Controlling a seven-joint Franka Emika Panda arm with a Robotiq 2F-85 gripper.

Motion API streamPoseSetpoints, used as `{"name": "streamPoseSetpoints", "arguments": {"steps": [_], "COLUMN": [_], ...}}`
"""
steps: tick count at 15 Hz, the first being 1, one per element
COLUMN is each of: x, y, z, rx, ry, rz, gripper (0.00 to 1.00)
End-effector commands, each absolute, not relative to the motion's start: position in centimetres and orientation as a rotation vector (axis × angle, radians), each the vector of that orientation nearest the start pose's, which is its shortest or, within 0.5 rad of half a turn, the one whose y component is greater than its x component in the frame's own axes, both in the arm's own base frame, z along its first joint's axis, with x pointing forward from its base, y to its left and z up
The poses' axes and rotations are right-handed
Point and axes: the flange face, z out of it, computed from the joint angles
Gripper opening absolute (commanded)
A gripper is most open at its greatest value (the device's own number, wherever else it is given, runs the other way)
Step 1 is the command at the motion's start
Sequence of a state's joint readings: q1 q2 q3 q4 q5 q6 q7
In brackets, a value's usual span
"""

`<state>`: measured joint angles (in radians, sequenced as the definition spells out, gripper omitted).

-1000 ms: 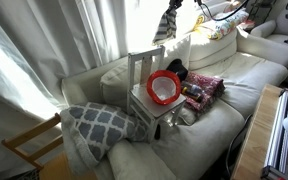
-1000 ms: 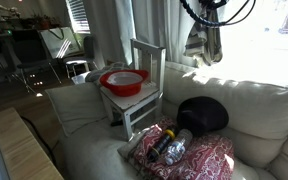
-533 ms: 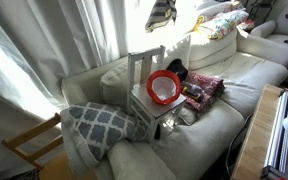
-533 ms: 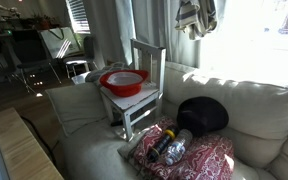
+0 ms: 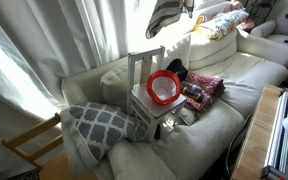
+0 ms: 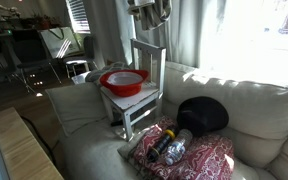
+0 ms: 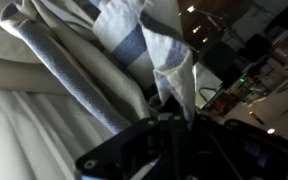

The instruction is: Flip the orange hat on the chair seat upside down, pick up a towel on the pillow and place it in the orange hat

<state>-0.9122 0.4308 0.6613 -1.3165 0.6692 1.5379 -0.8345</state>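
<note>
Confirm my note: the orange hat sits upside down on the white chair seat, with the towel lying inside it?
No. The towel hangs in mid-air, well above the orange hat, in both exterior views. The hat does sit upside down on the white chair seat, empty.

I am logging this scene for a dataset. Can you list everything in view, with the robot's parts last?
orange hat: one, red-orange with pale inside, upside down on the chair seat
chair seat: one, white, of a small chair standing on the sofa
towel: one, greyish striped, hanging in the air above the chair
sofa: one, cream
lattice pillow: one, grey and white, on the sofa beside the chair
floral cushion: one, pink-red, on the sofa
black object: one, against the sofa back, kind unclear
wooden chair: one, tan, beside the sofa
curtains: pale, behind the sofa
gripper: one, dark, shut on the towel
</note>
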Motion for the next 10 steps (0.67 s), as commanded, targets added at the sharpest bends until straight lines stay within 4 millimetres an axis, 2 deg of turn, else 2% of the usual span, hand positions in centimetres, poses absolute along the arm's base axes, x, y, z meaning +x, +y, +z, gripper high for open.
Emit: {"name": "streamPoseSetpoints", "arguments": {"steps": [1, 2, 3, 4, 9, 10], "x": [58.9, 58.3, 60.2, 59.9, 60.4, 60.5], "y": [-15.8, -15.3, -15.9, -15.9, -15.9, -14.7], "z": [54.4, 53.9, 54.9, 54.5, 54.9, 54.3], "rx": [-2.024, -2.007, -2.045, -2.038, -2.058, -2.049], "ry": [-0.664, -0.674, -0.663, -0.664, -0.660, -0.694], "rz": [-0.360, -0.315, -0.348, -0.333, -0.345, -0.285], "gripper": [0.01, 0.01, 0.01, 0.06, 0.06, 0.01]}}
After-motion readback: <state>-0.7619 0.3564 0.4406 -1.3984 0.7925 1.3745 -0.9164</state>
